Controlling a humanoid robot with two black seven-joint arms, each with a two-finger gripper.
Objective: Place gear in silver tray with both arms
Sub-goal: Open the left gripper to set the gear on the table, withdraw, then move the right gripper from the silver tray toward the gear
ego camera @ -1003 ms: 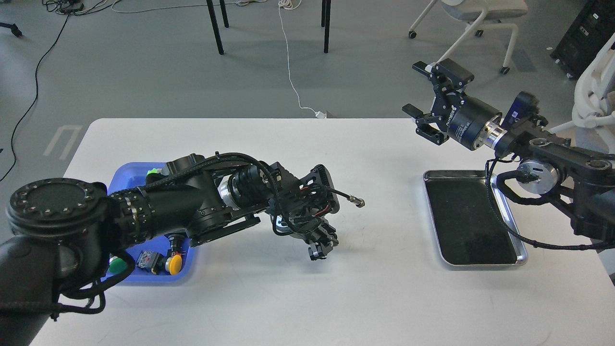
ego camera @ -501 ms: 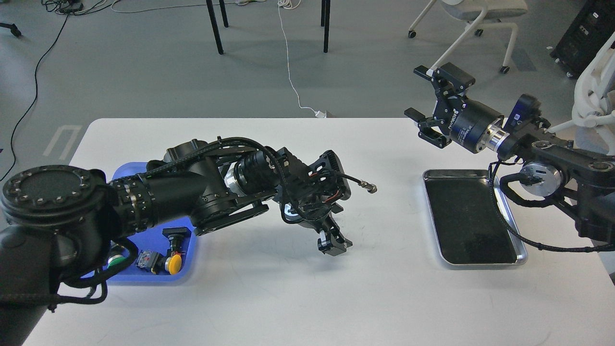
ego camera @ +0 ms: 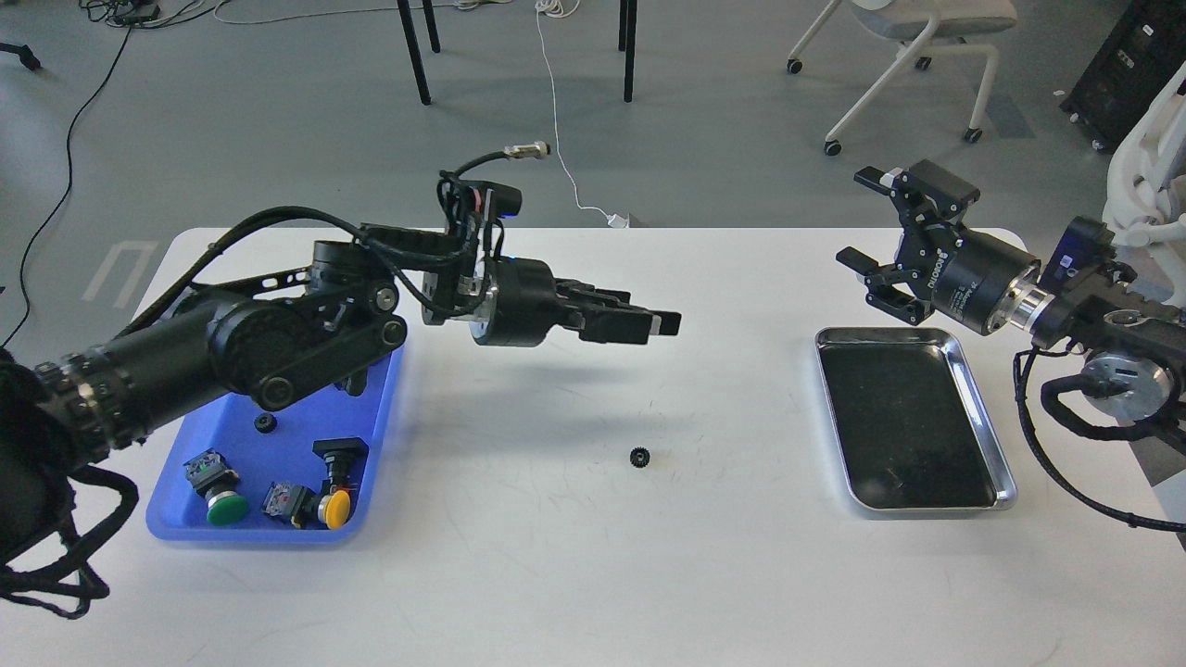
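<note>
A small black gear lies alone on the white table, left of the silver tray, whose dark floor is bare. My left gripper hangs above the table, pointing right, above and slightly behind the gear and not touching it. I see its fingers side-on and overlapping, so I cannot tell their gap. My right gripper hovers above the tray's far left corner, its fingers spread wide and empty.
A blue plastic tray at the left holds another small black gear, a green push-button, a yellow push-button and other switch parts. Chairs and cables are on the floor beyond the table.
My left arm has lifted from low over the table and swung back left, leaving the gear on the table. My right gripper has shifted right and slightly down.
</note>
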